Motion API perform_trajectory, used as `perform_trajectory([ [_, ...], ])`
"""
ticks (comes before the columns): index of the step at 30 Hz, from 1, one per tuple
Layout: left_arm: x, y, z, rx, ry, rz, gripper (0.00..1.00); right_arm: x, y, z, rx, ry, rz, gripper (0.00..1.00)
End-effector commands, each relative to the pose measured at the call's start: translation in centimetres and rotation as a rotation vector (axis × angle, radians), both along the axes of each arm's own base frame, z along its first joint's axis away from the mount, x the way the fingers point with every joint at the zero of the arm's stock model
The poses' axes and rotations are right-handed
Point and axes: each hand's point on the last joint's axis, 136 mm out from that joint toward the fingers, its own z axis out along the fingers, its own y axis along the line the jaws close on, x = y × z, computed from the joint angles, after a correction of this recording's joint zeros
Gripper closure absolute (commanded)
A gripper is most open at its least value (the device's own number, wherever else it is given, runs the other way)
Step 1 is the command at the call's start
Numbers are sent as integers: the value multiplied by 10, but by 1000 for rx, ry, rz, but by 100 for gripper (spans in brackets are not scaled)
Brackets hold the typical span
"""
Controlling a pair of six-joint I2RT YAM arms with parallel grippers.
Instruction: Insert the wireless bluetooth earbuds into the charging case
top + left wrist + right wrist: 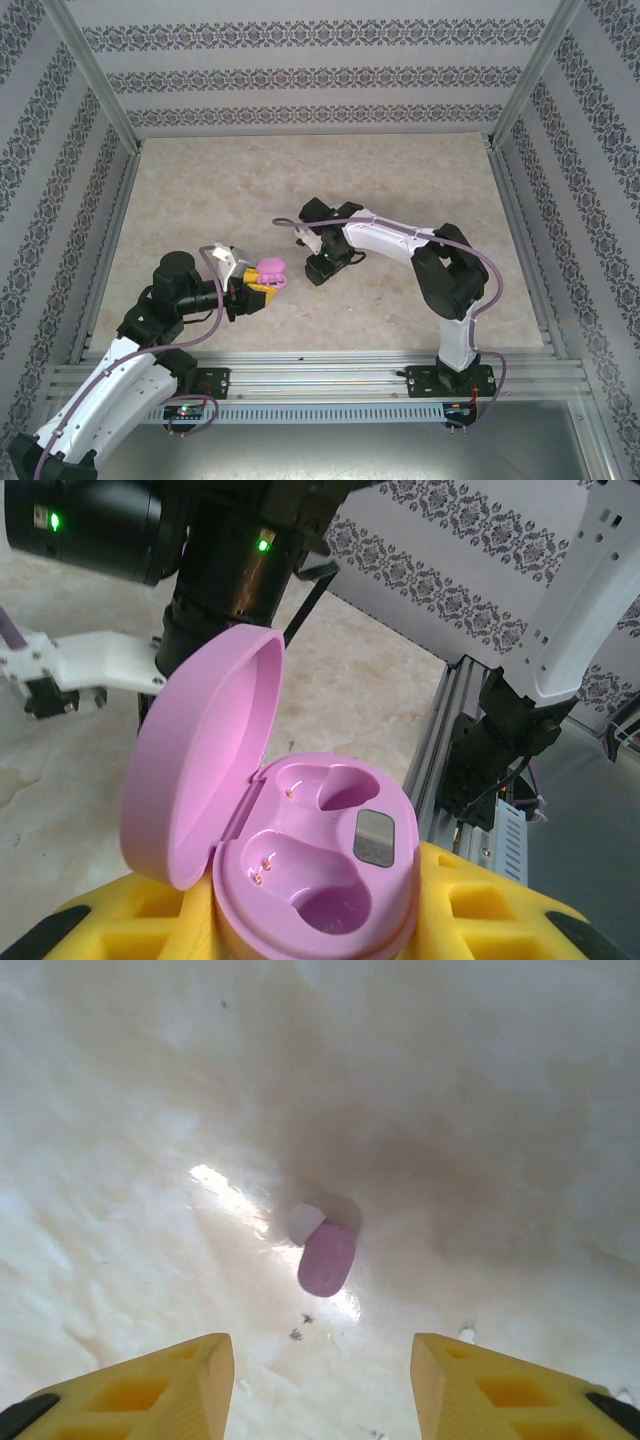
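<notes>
The pink charging case [330, 865] is held between the yellow fingers of my left gripper [310, 935], which is shut on it. Its lid [200, 750] stands open and both sockets are empty. From the top view the case [271, 270] sits at the left gripper [262, 290], left of centre. One earbud [326, 1256], a small purple-pink piece with a white tip, lies on the table. My right gripper [322, 1380] hangs open just above it, apart from it, with nothing between its yellow fingers [180, 1380]. In the top view the right gripper [322, 268] points down close beside the case.
The beige marbled table [400, 190] is enclosed by patterned walls and an aluminium frame [320, 375] along the near edge. The two grippers are a short distance apart. The right arm's dark wrist [220, 570] looms behind the case lid.
</notes>
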Motion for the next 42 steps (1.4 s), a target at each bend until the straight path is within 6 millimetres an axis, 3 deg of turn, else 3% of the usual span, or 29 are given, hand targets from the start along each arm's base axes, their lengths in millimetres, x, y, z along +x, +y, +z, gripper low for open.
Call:
perform_trajectory([
  [1, -1, -1, 21, -26, -66, -15, 76, 2, 8, 30, 65, 5, -114, 50],
  [6, -1, -1, 20, -25, -68, -13, 77, -6, 24, 34, 162, 51, -265, 59],
  [9, -1, -1, 20, -26, -69, -14, 77, -16, 33, 25, 190, 78, -332, 68],
  [14, -3, -1, 20, -20, -70, -20, 77, -25, 46, 4, 193, 96, -370, 72],
  [20, -7, 1, 20, -14, -70, -25, 77, -21, 33, -21, 101, 76, -416, 73],
  [29, -5, 0, 19, -29, -72, -18, 78, -14, 18, -38, 58, 102, -458, 69],
  [42, -5, 1, 16, -20, -78, -16, 78, 1, 13, -35, 21, 104, -461, 64],
])
